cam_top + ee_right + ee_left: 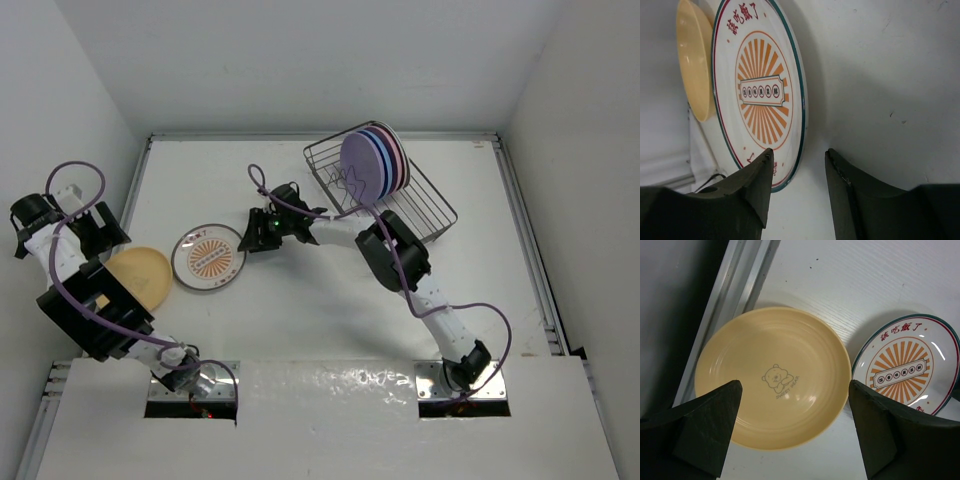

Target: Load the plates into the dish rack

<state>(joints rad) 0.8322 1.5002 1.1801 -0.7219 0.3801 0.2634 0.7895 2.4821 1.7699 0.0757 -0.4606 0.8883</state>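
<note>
While the right gripper [799,156], half open and holding nothing, stands at the rim of the sunburst plate [762,90] lying flat on the table [880,75], well apart from the dish rack [425,203], a finger may push the plate away.

The left arm [95,310] hides part of the yellow-orange plate [145,272]; behind the purple plate [362,165], the other racked plates [394,160] show only rims.
</note>
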